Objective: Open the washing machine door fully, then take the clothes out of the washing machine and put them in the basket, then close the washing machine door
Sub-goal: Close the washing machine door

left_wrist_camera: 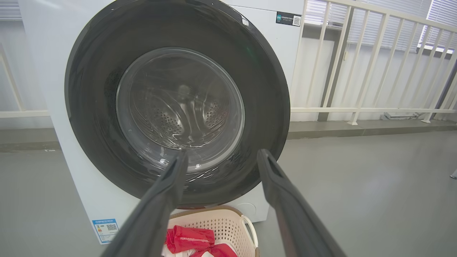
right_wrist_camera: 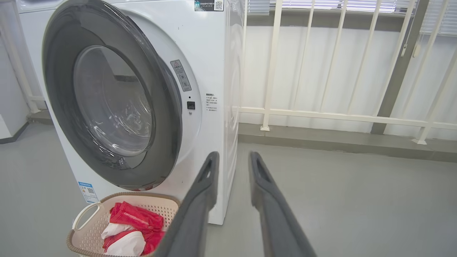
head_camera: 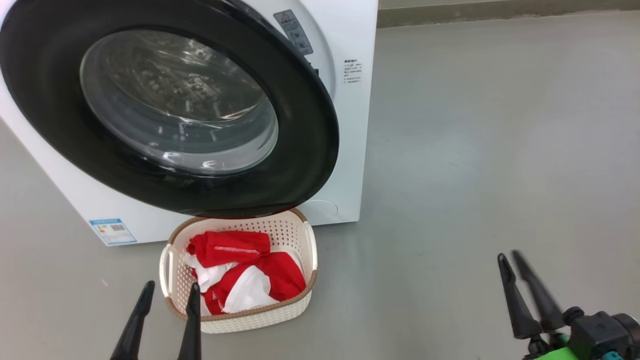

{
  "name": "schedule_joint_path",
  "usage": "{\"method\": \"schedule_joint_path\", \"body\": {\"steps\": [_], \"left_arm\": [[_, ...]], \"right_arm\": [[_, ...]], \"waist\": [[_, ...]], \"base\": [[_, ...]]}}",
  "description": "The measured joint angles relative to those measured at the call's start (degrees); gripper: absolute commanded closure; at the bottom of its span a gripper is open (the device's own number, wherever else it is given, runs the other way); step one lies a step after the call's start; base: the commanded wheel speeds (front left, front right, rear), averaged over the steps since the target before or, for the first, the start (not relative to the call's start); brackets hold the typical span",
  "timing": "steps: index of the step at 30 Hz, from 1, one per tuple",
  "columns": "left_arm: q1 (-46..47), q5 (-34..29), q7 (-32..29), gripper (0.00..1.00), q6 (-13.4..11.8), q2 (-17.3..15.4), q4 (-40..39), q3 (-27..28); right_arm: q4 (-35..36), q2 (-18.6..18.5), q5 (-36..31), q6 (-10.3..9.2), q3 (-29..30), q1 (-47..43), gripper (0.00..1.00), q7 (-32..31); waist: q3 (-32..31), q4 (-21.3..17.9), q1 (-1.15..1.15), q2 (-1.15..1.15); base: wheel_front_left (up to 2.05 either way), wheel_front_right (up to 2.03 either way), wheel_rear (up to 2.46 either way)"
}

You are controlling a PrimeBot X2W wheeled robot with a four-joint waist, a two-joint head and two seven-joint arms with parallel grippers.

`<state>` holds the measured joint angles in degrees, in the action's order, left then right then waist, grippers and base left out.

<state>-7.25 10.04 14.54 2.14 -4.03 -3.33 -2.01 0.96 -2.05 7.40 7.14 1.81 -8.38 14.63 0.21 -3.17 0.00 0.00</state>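
The washing machine (head_camera: 350, 100) stands at the upper left, and its black-rimmed door (head_camera: 310, 165) is swung close to the front. In the right wrist view the door (right_wrist_camera: 57, 89) stands slightly off the machine (right_wrist_camera: 210, 71) at its right edge. Red and white clothes (head_camera: 235, 247) lie in the basket (head_camera: 260, 320) on the floor below the door. My left gripper (head_camera: 171, 285) is open and empty just left of the basket; its wrist view faces the door (left_wrist_camera: 89, 107). Far right of the basket, my right gripper (head_camera: 508, 255) holds nothing, its fingers a narrow gap apart (right_wrist_camera: 234, 155).
Bare grey floor (head_camera: 475, 150) stretches to the right of the machine. A white railing (right_wrist_camera: 321, 114) on a raised kerb (right_wrist_camera: 339, 142) runs behind it. A blue sticker (head_camera: 112, 231) sits low on the machine's front.
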Motion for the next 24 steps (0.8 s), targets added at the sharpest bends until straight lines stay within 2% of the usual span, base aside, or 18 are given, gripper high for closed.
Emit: {"method": "schedule_joint_path", "body": {"steps": [9, 24], "left_arm": [[0.10, -0.02, 0.00, 0.00, 0.42, 0.70, -0.53, -0.55], [4.26, -0.38, 0.00, 0.00, 1.41, 1.19, -1.35, -1.86]], "right_arm": [[-1.04, -0.01, -0.02, 0.00, -1.68, 1.18, 1.00, -0.01], [-6.48, -0.52, -3.52, 0.00, -7.59, 15.33, 1.00, 0.00]], "waist": [[1.19, 1.78, 0.00, 0.00], [5.97, 6.36, 0.00, 0.00]], "base": [[0.00, 0.00, 0.00], [0.00, 0.00, 0.00]]}}
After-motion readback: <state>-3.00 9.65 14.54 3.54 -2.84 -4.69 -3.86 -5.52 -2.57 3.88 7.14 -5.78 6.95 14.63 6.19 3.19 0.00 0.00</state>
